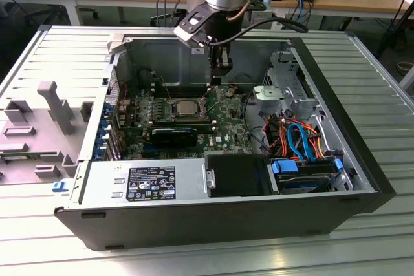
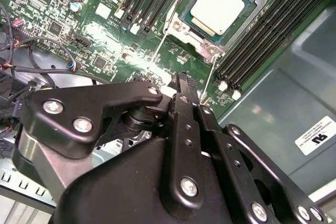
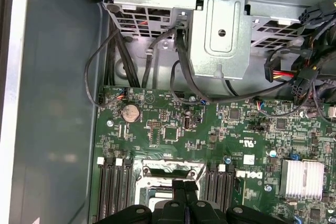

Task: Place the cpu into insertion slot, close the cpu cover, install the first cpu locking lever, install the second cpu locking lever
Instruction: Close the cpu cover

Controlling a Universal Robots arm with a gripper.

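Note:
The cpu [image 1: 185, 107] lies flat in the insertion slot on the green board, its dull silver top [image 2: 220, 1] facing up. The shiny cpu cover [image 2: 205, 35] frames it, lying down around the chip. A thin lever rod [image 2: 209, 80] sticks out from the slot's corner toward my fingers; I cannot tell whether it touches them. My gripper [image 1: 218, 82] hangs above the board, just to the exterior view's right of the slot. Its black fingers are shut [image 2: 182, 80], with nothing visible between them. In the first wrist view the gripper [image 3: 184, 186] covers part of the slot's shiny rim [image 3: 168, 167].
Black memory slots [image 2: 262, 35] flank the socket. A long black block [image 1: 174, 135] sits in front of it, then the power supply [image 1: 145, 182]. Drives with blue and orange cables [image 1: 304, 172] fill the right. A metal drive cage [image 3: 220, 24] and loose cables stand nearby.

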